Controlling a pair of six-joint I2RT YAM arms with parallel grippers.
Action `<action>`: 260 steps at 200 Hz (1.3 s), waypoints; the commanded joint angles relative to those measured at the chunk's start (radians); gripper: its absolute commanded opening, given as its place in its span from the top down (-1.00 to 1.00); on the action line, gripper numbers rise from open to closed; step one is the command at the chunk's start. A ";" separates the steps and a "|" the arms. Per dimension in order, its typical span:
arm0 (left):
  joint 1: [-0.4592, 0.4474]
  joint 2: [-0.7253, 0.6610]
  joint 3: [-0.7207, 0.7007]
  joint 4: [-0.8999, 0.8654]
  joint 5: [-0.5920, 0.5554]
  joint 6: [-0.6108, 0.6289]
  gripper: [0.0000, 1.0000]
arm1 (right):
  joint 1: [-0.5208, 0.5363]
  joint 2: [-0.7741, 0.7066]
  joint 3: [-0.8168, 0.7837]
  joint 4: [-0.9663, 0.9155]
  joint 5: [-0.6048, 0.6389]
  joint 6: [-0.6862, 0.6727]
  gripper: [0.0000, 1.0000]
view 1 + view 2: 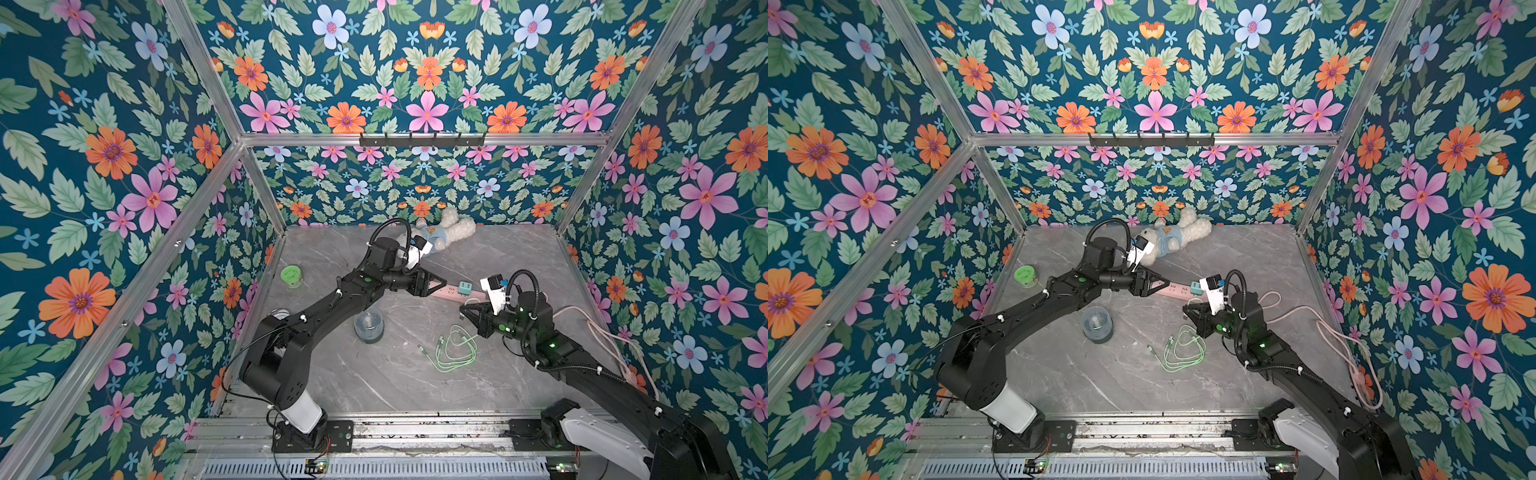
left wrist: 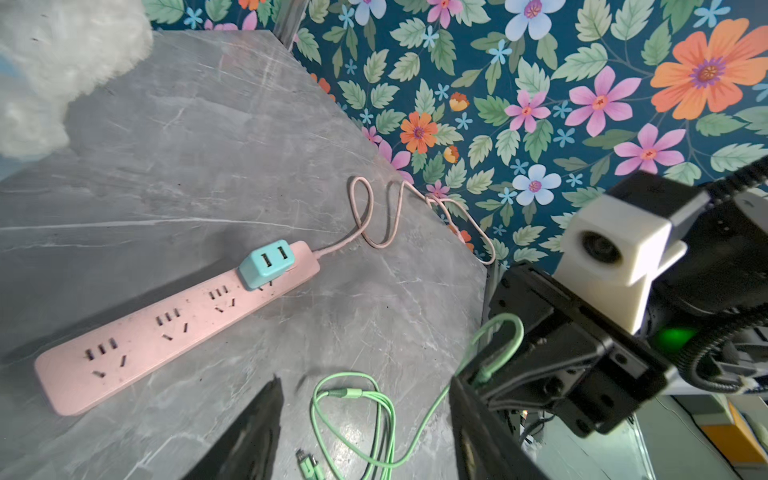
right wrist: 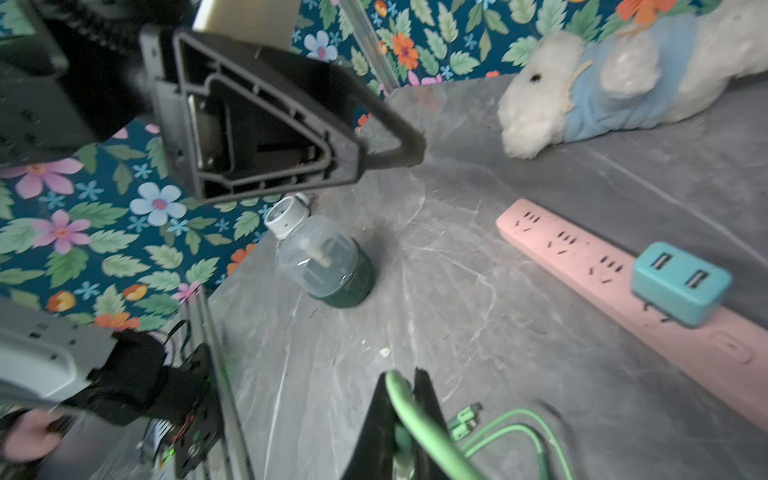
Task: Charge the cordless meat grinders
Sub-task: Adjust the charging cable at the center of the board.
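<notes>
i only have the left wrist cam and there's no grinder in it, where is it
Observer: The grinder stands upright on the table, beside the left arm, apart from the power strip.
Operator: cant tell if the right gripper really has the green cable
Observer: It does. In the right wrist view the right gripper is shut on the green cable.
Operator: anything else over by the left arm
Observer: A green-lidded jar stands near the wall on the robot's left.
</notes>
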 commanded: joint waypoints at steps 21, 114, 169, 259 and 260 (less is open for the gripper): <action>-0.057 0.050 0.066 0.005 0.102 0.028 -0.41 | 0.001 -0.012 0.003 -0.017 -0.127 -0.009 1.00; -0.086 0.048 0.024 0.006 0.236 0.056 -0.21 | 0.001 0.017 0.047 -0.058 -0.149 -0.025 1.00; -0.109 0.037 0.005 0.019 0.286 0.091 -0.04 | 0.001 0.016 0.054 -0.063 -0.156 -0.019 1.00; -0.136 0.055 0.039 -0.057 0.315 0.171 0.87 | 0.000 0.039 0.063 -0.065 -0.163 -0.016 1.00; -0.136 0.055 0.038 -0.057 0.316 0.172 0.89 | 0.001 0.040 0.064 -0.067 -0.163 -0.016 1.00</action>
